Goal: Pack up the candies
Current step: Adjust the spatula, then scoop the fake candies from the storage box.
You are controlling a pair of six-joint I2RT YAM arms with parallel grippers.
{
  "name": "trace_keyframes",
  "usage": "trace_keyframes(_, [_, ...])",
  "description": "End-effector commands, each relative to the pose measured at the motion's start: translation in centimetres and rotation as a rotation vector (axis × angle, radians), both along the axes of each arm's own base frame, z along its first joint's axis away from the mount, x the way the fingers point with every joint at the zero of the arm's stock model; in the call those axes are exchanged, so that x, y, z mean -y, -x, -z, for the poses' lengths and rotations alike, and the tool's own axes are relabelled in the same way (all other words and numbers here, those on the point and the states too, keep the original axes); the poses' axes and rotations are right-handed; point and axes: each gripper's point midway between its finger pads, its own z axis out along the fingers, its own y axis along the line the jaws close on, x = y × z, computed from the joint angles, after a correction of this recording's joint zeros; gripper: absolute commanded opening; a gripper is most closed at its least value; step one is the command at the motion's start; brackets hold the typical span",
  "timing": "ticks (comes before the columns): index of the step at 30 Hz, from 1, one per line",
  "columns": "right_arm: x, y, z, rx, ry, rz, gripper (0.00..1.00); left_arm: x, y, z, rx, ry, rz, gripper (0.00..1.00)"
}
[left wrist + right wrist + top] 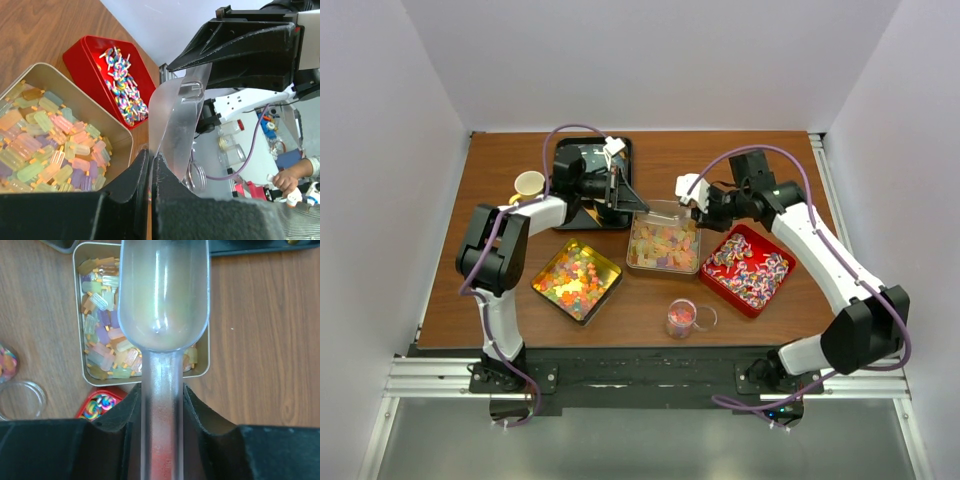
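The right end effector (pixel 161 397) is clamping the handle of a clear rigid plastic scoop (pixel 162 295), its bowl hovering over the pastel candies (pixel 102 335) in the silver metal tin (pixel 205 367) mid-bench. The left end effector (pixel 151 162) is pinching shut on the bowl end of the same clear plastic scoop. Candies are looking tiny, light and loose, so bulk scooping is looking safer than pinching.
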Motion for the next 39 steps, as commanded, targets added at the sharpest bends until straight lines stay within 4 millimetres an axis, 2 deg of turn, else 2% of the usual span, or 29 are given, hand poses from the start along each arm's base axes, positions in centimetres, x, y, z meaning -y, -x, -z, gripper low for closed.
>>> trace_keyframes(1, [-0.2,0.0,-1.2,0.013,0.007,-0.032,0.04,-0.4,0.6,-2.1,0.082,0.026,0.021,0.0])
trace_keyframes(2, [-0.1,-0.1,-1.4,0.021,0.02,-0.049,0.0,-0.6,0.5,-2.0,0.109,0.026,0.017,0.07])
trace_keyframes(3, [0.2,0.5,-0.8,-0.013,0.042,-0.058,0.0,-0.7,0.5,-1.9,0.089,0.007,0.0,0.28])
trace_keyframes(4, [0.5,0.4,-0.7,-0.012,0.061,-0.055,0.0,-1.2,0.0,-1.6,0.093,-0.014,-0.027,0.35])
trace_keyframes(5, [1.1,-0.2,-0.9,0.032,0.11,-0.084,0.0,-1.4,-0.8,-1.4,0.21,-0.032,-0.044,0.42])
trace_keyframes(6, [1.8,0.2,-0.6,0.016,0.15,-0.098,0.0,-1.8,-1.5,-1.3,0.258,-0.073,-0.087,0.5])
trace_keyframes(7, [2.3,-0.1,-0.1,0.011,0.185,-0.109,0.0,-2.6,-0.7,0.5,0.175,-0.153,-0.086,0.52])
trace_keyframes(8, [2.9,-1.1,-1.0,0.06,0.232,-0.131,0.0,-3.1,-1.1,1.0,0.344,-0.196,-0.069,0.54])
trace_keyframes(9, [3.7,-0.8,-0.7,0.034,0.278,-0.144,0.0,-4.2,0.1,2.7,0.313,-0.299,-0.065,0.54])
trace_keyframes(10, [4.0,-1.3,0.3,0.002,0.32,-0.16,0.0,-4.8,0.3,3.3,0.381,-0.343,-0.053,0.55])
trace_keyframes(11, [4.2,-2.3,-0.9,0.042,0.352,-0.185,0.0,-5.6,0.9,4.9,0.461,-0.391,-0.025,0.6])
trace_keyframes(13, [5.2,-2.6,-0.4,0.008,0.437,-0.206,0.0,-7.2,1.5,5.6,0.546,-0.486,-0.055,0.6])
trace_keyframes(14, [5.4,-4.0,-0.3,0.021,0.476,-0.216,0.0,-8.1,2.9,7.7,0.56,-0.525,-0.037,0.6])
trace_keyframes(15, [5.7,-4.1,-0.2,0.008,0.507,-0.228,0.0,-8.6,2.7,6.9,0.638,-0.543,-0.07,0.6])
trace_keyframes(16, [6.3,-4.6,-0.1,0.016,0.561,-0.23,0.0,-8.8,3.1,7.2,0.661,-0.553,-0.081,0.61])
trace_keyframes(17, [6.3,-5.6,0.2,0.019,0.596,-0.244,0.0,-9.2,4.2,8.7,0.644,-0.567,-0.079,0.61])
trace_keyframes(18, [6.4,-5.7,0.4,0.016,0.632,-0.263,0.0,-9.2,4.1,8.3,0.689,-0.569,-0.098,0.61])
trace_keyframes(19, [7.0,-6.1,0.6,0.016,0.682,-0.269,0.0,-8.9,5.1,9.2,0.683,-0.576,-0.084,0.61])
trace_keyframes(21, [6.7,-6.9,0.9,0.014,0.728,-0.294,0.0,-8.3,5.2,9.3,0.726,-0.575,-0.09,0.62])
trace_keyframes(22, [7.0,-7.1,1.0,0.012,0.766,-0.291,0.0,-7.6,6.1,9.9,0.725,-0.572,-0.072,0.63])
trace_keyframes(24, [6.5,-7.7,1.3,0.023,0.811,-0.301,0.0,-6.7,6.0,10.0,0.771,-0.569,-0.075,0.63])
trace_keyframes(25, [6.4,-8.0,1.5,0.029,0.832,-0.299,0.0,-5.9,6.8,10.5,0.776,-0.57,-0.054,0.63])
trace_keyframes(26, [6.8,-8.3,1.6,0.037,0.887,-0.284,0.0,-5.6,6.8,10.6,0.789,-0.574,-0.054,0.63])
trace_keyframes(27, [6.0,-8.6,1.6,0.06,0.899,-0.287,0.0,-5.2,6.5,10.6,0.81,-0.577,-0.064,0.63])
trace_keyframes(29, [5.9,-9.0,1.6,0.083,0.954,-0.27,0.0,-4.6,6.4,10.8,0.81,-0.571,-0.076,0.63])
trace_keyframes(30, [5.2,-9.3,1.5,0.116,0.974,-0.269,0.0,-4.5,6.1,11.0,0.804,-0.572,-0.085,0.63])
trace_keyframes(32, [5.4,-9.6,1.6,0.138,1.046,-0.252,0.0,-4.5,6.1,11.7,0.787,-0.58,-0.089,0.63])
trace_keyframes(34, [4.8,-9.7,2.0,0.159,1.079,-0.254,0.0,-4.5,6.3,12.1,0.785,-0.576,-0.091,0.63])
trace_keyframes(39, [3.4,-9.9,2.6,0.247,1.166,-0.242,0.0,-4.4,6.1,12.1,0.77,-0.566,-0.102,0.63])
